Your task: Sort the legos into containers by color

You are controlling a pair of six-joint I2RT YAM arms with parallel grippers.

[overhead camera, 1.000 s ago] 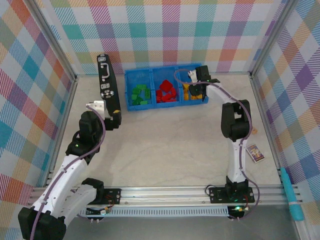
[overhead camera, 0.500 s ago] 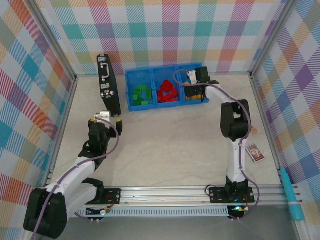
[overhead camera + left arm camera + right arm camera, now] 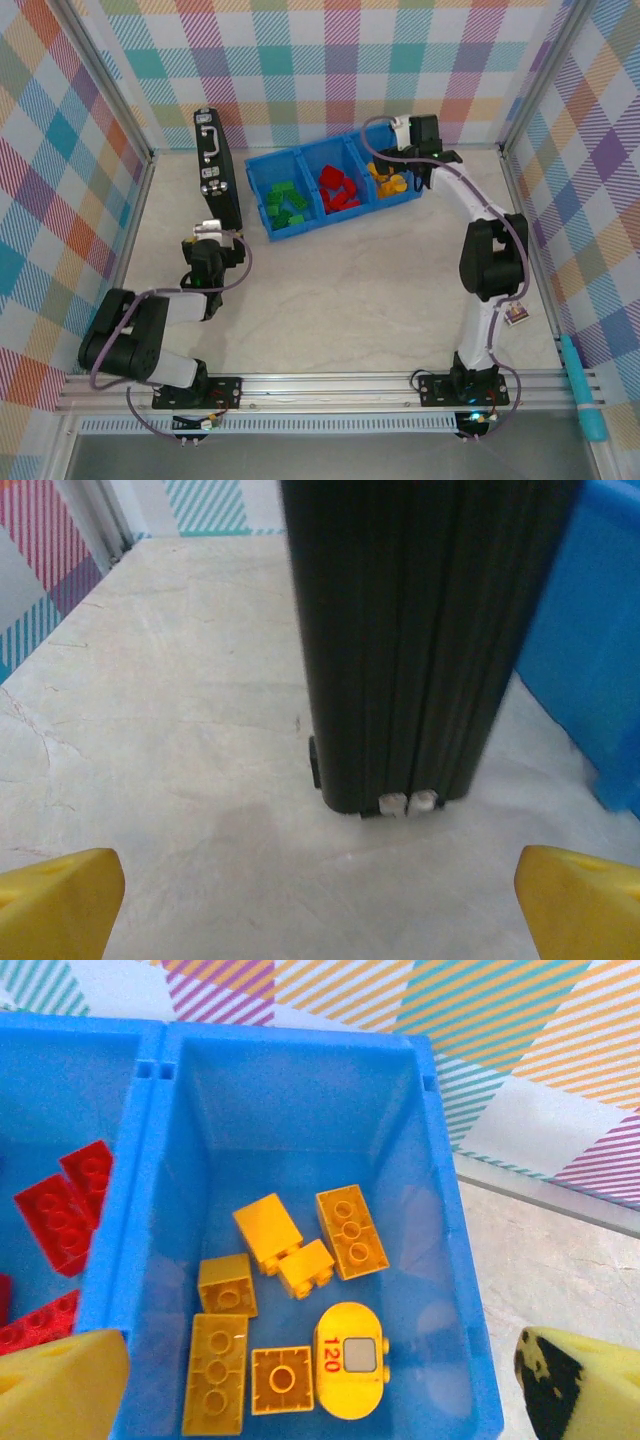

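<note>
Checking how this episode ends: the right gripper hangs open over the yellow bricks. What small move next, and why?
Probably lift the right gripper straight up and back from the blue tray. Its jaws stand open, holding nothing; the yellow bricks lie in the compartment below, and the red bricks and green bricks sit in their own compartments.

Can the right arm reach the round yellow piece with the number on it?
Probably yes. The right gripper hangs open right above the round yellow piece, which lies uncovered in the blue tray's end compartment.

One blue tray (image 3: 445, 1250), three compartments (image 3: 300, 1130); seven yellow legos (image 3: 350, 1232) (reds (image 3: 60, 1200), greens (image 3: 285, 203) too jumbled to count).
</note>
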